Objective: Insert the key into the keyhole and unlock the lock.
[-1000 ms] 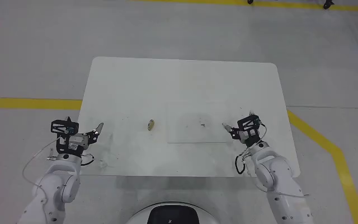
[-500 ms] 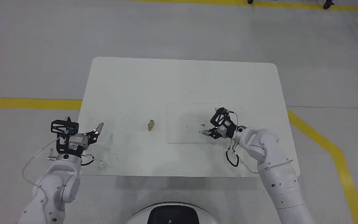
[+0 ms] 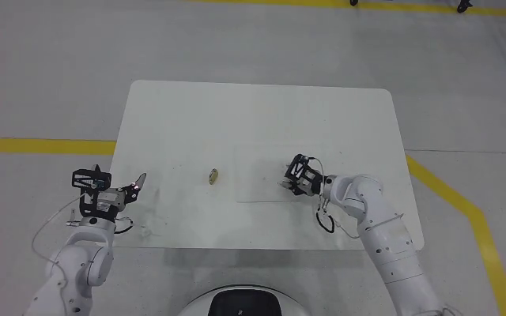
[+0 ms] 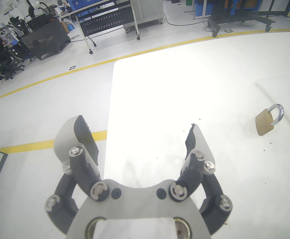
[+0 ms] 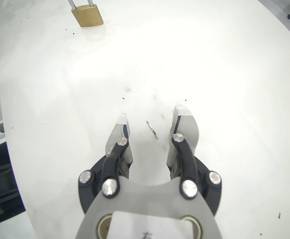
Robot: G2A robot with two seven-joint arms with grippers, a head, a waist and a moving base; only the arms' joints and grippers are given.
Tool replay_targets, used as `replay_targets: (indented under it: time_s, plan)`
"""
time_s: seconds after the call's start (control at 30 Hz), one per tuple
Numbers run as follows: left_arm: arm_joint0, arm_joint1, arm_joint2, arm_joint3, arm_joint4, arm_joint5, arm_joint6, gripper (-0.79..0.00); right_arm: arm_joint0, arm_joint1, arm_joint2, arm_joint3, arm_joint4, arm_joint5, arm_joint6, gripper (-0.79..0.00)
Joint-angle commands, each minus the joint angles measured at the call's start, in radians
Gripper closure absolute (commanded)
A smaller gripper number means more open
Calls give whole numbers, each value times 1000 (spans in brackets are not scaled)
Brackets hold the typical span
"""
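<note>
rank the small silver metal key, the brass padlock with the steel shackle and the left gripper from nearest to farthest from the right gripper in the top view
1. Small silver metal key: on the white table, between the open fingers of the right gripper.
2. Brass padlock: mid-table, toward the left arm's side.
3. Left gripper: open, at the table's edge on the left side.

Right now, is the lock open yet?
Not yet; nothing is finished. The padlock lies shut on the table. The right gripper is open around the key, not gripping it. The left gripper is open, apart from the padlock. Left: grab key, insert, turn.
</note>
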Motion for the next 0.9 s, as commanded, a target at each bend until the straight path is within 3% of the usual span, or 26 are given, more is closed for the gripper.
replay_targets:
  time_s: [0.0,0.03,0.07,0.5,0.87]
  plan:
    - [0,0,0,0,0,0,0,-785,-1,1,0,-3,-4,7,-1,-175]
    - [0,0,0,0,0,0,0,-785,-5,3,1,-8,-9,12,-2,-117]
    - [0,0,0,0,0,0,0,-785,-11,4,2,-14,-13,16,-3,-3]
    - [0,0,0,0,0,0,0,-785,-64,24,43,-118,-89,63,-27,0]
    - [0,0,0,0,0,0,0,-785,-118,35,94,-203,-118,125,-218,0]
